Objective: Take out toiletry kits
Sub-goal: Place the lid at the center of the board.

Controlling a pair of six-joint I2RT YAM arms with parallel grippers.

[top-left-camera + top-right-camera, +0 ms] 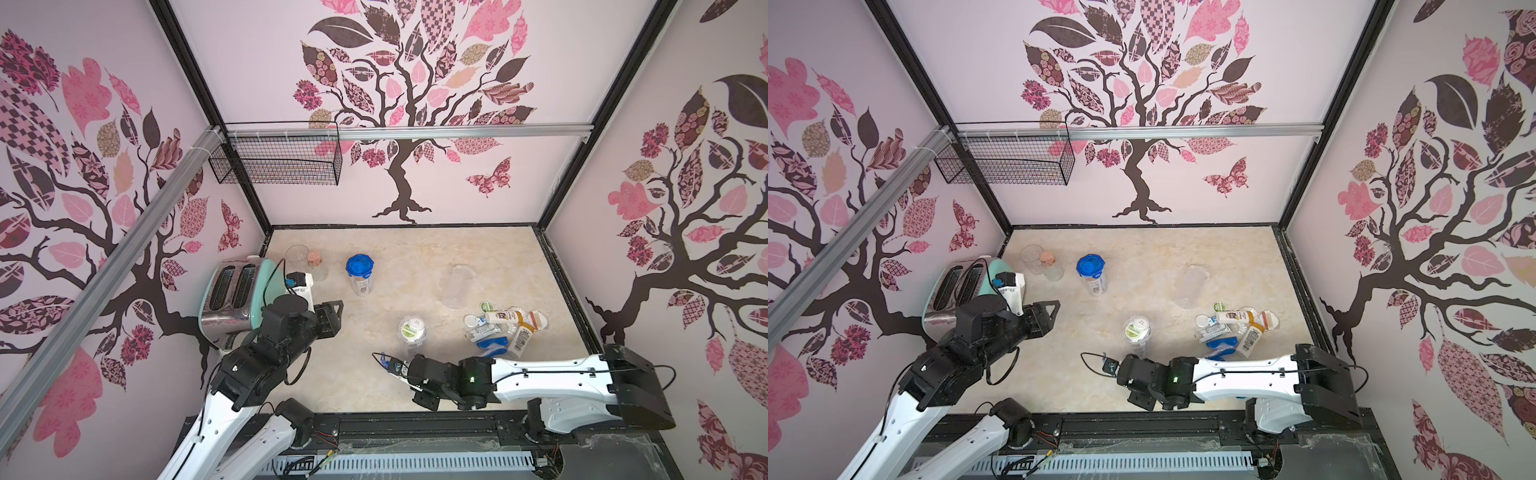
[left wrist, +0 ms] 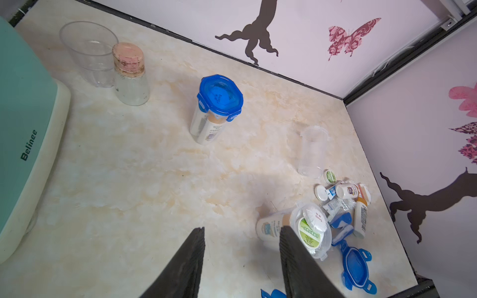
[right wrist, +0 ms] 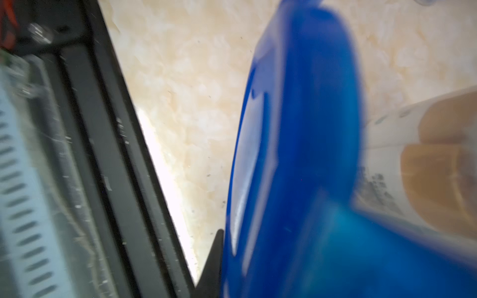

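Place: a robot test booth, made to look like a kitchen.
Clues: toaster point(image 1: 232, 291), counter point(image 1: 340, 374), tree-sticker walls point(image 1: 415, 62), metal frame point(image 1: 415, 132).

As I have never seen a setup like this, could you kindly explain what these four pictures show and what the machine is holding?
This is a two-armed robot working at a marble-look table. Two pictures look down on the whole scene from above, side by side. The other two come from a camera on each wrist. On the table are a toaster, a clear cup, a cork-stoppered jar, a closed canister, an open canister with a kit inside, and an empty canister next to a pile of toiletry items. The left hand is open and empty. The right hand is shut on a blue lid, which fills most of its wrist picture.
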